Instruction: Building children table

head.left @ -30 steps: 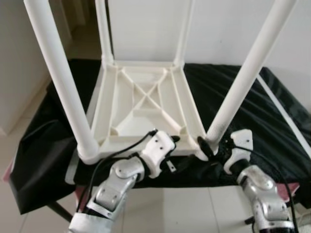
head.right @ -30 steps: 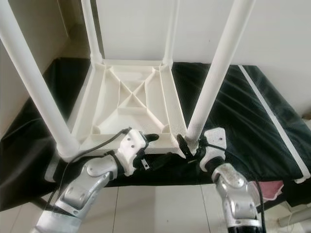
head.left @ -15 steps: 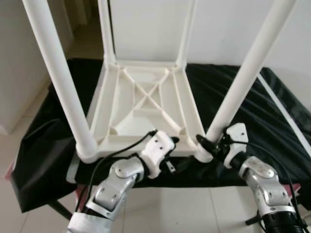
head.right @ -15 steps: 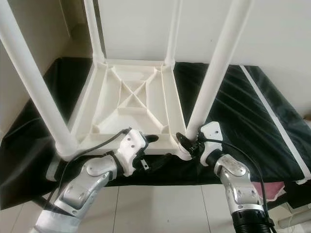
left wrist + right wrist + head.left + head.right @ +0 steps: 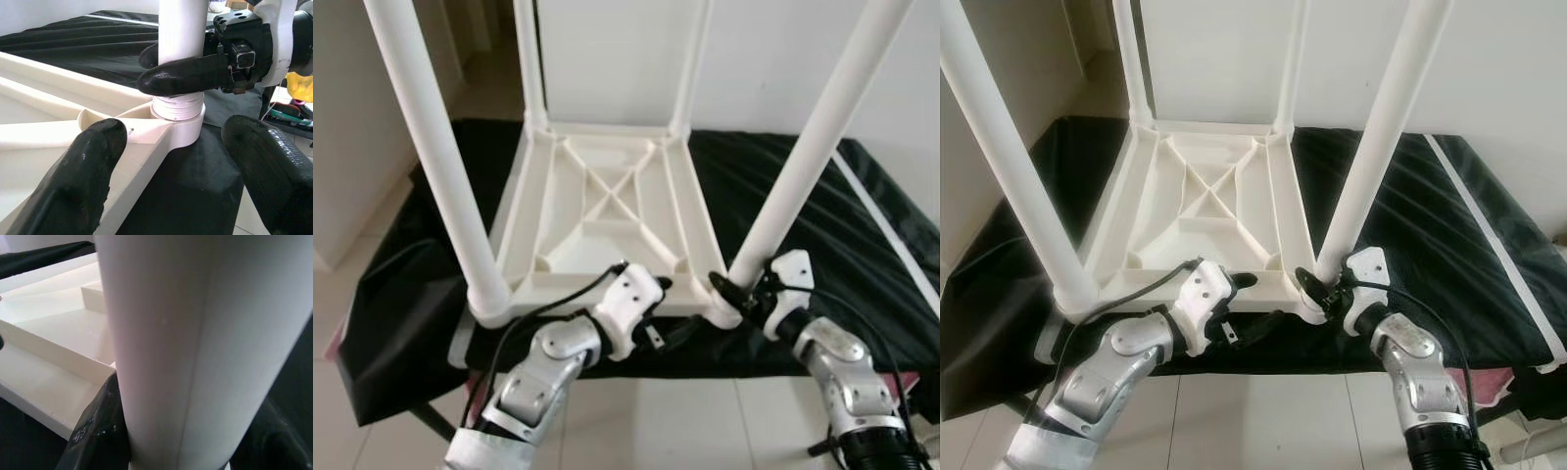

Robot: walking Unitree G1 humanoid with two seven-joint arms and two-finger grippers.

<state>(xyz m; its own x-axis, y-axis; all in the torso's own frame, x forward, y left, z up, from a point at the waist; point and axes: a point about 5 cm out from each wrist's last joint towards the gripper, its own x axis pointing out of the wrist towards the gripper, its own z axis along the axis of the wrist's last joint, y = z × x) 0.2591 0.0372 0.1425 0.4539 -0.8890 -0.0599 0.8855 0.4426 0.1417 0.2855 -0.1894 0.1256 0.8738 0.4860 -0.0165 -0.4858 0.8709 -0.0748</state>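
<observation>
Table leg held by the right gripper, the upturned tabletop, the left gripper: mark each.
table leg (image 5: 803, 176), left eye view, mid-shaft.
tabletop (image 5: 607, 201), left eye view, central ribs.
left gripper (image 5: 186, 161), left wrist view, between fingertips.

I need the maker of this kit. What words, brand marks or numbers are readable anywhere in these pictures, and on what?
None can be read.
White table and its legs: plain plastic, no marking.
Black cloth: no print.
Right gripper, closed on the near right leg: no legible label on its housing.
</observation>
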